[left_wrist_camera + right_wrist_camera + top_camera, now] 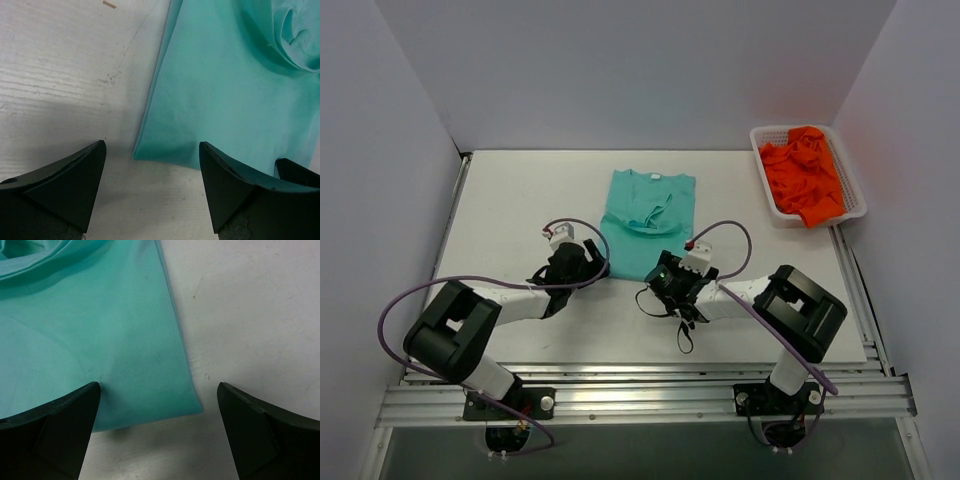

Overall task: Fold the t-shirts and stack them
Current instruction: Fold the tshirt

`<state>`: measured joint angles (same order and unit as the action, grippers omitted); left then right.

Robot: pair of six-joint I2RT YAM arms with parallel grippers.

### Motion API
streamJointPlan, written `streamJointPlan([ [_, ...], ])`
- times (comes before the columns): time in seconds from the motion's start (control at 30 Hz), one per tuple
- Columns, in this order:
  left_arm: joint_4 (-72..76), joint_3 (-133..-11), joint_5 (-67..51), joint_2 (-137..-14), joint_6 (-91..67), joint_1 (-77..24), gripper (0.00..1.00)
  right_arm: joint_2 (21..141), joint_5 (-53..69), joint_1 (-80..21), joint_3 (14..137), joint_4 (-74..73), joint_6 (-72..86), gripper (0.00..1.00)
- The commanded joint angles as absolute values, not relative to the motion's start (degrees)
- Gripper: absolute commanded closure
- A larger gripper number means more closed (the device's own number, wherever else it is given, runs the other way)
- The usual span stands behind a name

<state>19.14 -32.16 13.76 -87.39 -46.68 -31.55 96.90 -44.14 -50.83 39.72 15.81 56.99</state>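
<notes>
A teal-green t-shirt (647,220) lies flat mid-table, sides folded in, neck label at the far end. My left gripper (590,262) hovers open at its near left corner (142,152), which lies just ahead of the gap between the black fingers (225,185). At the near right corner (192,407), my right gripper (665,278) also stands open, that corner lying ahead of its gap and nothing between the jaws. Bright orange t-shirts (805,172) are bunched in a basket at the far right.
The white basket (855,180) sits against the right wall. White walls enclose the table on three sides. Purple cables loop over both arms. Bare white tabletop (520,200) spreads left of the teal shirt.
</notes>
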Motion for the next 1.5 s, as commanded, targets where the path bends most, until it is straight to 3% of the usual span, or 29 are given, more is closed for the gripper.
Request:
streamJointPlan([
  [0.0,22.9,-33.7,14.0,-90.1,-48.0,-31.7,0.16,99.3,-43.6,-51.0,40.8,15.6,58.6,0.02],
  [0.1,23.2,-34.7,13.8,-91.7,-48.0,-31.7,0.17,100.5,-43.4,-51.0,41.2,16.1,58.4,0.09],
  [0.2,24.3,-34.9,14.0,-92.5,-48.2,-31.6,0.22,100.8,-43.3,-51.0,41.2,16.3,58.4,0.28],
  [0.27,24.4,-34.9,14.4,-92.7,-48.2,-31.6,0.30,100.9,-43.5,-51.0,41.2,16.1,58.4,0.44],
  [0.3,24.5,-35.0,14.7,-92.8,-48.2,-31.7,0.42,100.8,-43.5,-51.0,41.1,16.1,58.5,0.50],
  [0.33,24.5,-35.0,14.9,-92.8,-48.2,-31.6,0.48,100.6,-43.6,-51.0,41.0,16.0,58.5,0.64],
  [0.4,24.4,-35.5,15.5,-93.2,-48.0,-31.7,0.60,100.5,-43.8,-51.0,40.6,16.1,58.6,0.75],
  [0.43,24.4,-35.7,15.6,-93.3,-47.9,-31.6,0.71,100.5,-43.8,-51.0,40.6,16.1,58.6,0.83],
  [0.5,24.6,-36.1,15.7,-93.8,-47.7,-31.7,0.78,100.7,-43.9,-50.9,40.4,15.9,58.6,0.89],
  [0.53,24.7,-36.3,15.7,-93.9,-47.6,-31.6,0.85,100.5,-43.9,-51.0,40.5,15.7,58.6,0.90],
  [0.67,24.7,-36.4,15.7,-93.6,-47.1,-31.7,0.97,99.8,-44.2,-51.0,40.3,14.4,58.9,0.98],
  [1.07,18.3,-27.8,21.4,-75.7,-48.3,-38.0,0.98,90.3,-47.7,-58.0,39.1,3.5,65.3,1.00],
  [1.47,-12.9,-24.6,29.3,-42.7,-56.2,-50.1,0.98,79.2,-55.5,-75.0,44.5,-27.4,85.6,1.00],
])
